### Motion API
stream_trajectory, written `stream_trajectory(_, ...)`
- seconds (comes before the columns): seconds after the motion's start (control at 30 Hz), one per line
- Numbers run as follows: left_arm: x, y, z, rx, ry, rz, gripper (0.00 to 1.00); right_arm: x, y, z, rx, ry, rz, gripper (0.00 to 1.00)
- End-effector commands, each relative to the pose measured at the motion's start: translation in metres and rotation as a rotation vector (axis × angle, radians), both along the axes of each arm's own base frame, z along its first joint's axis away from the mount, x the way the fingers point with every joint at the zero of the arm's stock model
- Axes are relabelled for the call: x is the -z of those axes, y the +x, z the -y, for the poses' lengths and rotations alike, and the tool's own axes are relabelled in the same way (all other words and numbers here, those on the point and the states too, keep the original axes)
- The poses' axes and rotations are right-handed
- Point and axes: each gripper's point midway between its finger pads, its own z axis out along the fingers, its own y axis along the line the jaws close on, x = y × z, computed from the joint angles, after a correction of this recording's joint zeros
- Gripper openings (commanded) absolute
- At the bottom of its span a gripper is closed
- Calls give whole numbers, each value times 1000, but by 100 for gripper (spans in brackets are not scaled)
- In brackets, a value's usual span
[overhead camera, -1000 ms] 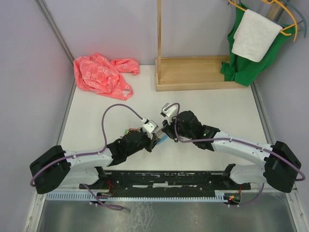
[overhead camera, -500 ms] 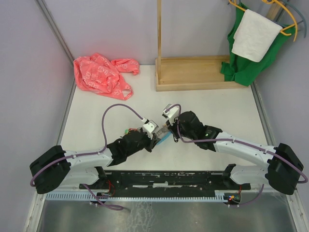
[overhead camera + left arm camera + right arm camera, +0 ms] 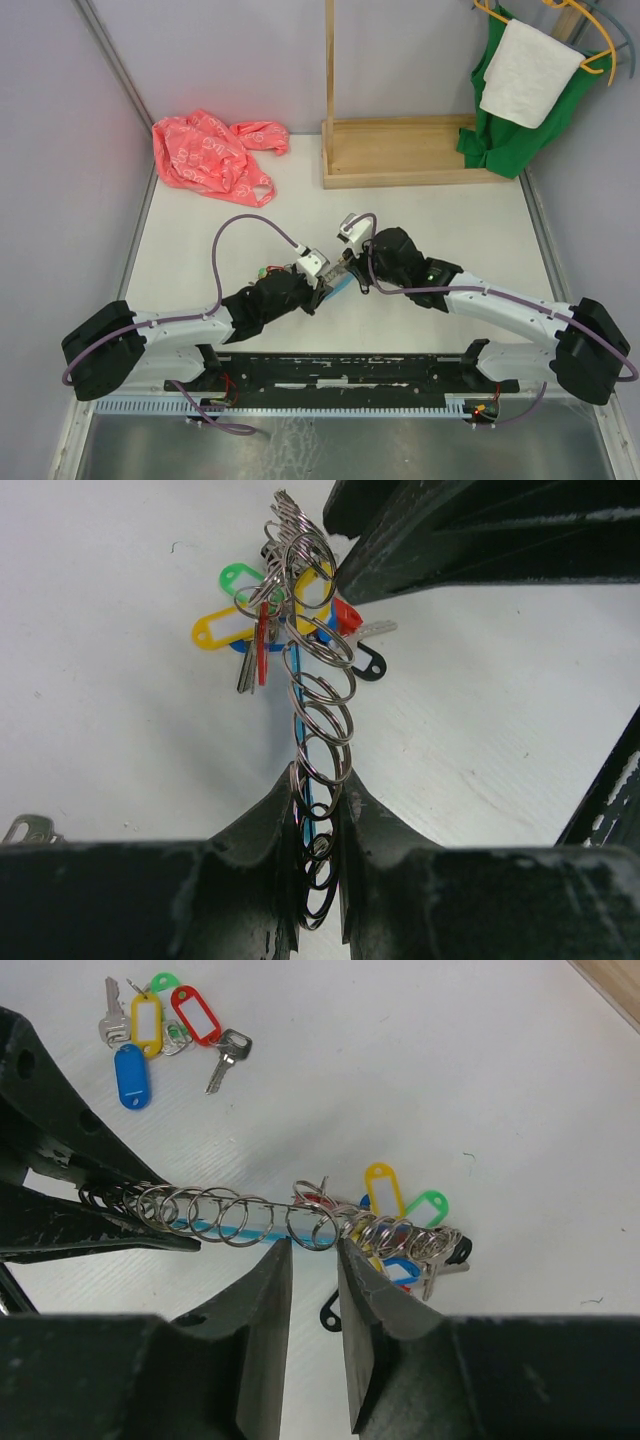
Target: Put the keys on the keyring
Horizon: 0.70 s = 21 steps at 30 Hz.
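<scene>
Silver coils of the keyring (image 3: 320, 715) are clamped in your left jaws, likely to steady it for the right jaws, narrowly parted against it; whether they grip is unclear.

My left fingers (image 3: 250, 855) swallow the lower end of the ring (image 3: 300, 780); a key (image 3: 25, 829) pokes out, half hidden behind my claw.

The keyring (image 3: 318, 710) stretches between left claw (image 3: 318, 790) and right claw (image 3: 313, 1255), closing that gap; bare surface (image 3: 470, 220) spreads around, until wooden stand (image 3: 400, 150) and pink bag (image 3: 205, 150).
</scene>
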Motion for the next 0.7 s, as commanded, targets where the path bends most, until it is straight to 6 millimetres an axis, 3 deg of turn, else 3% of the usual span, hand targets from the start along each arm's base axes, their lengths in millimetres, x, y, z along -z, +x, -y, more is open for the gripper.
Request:
stream_trajectory(0.0,-14,4,6,38,21,79,6,-51,13,5,19,118,63,35)
stream_trajectory(0.23,-16,5,1,81,87,161,5,-54,14,22,-64,139,-107,45)
stream_trajectory(0.67,-24,8,5,156,149,267,4,-46,10,-2,-217,130,-234,46)
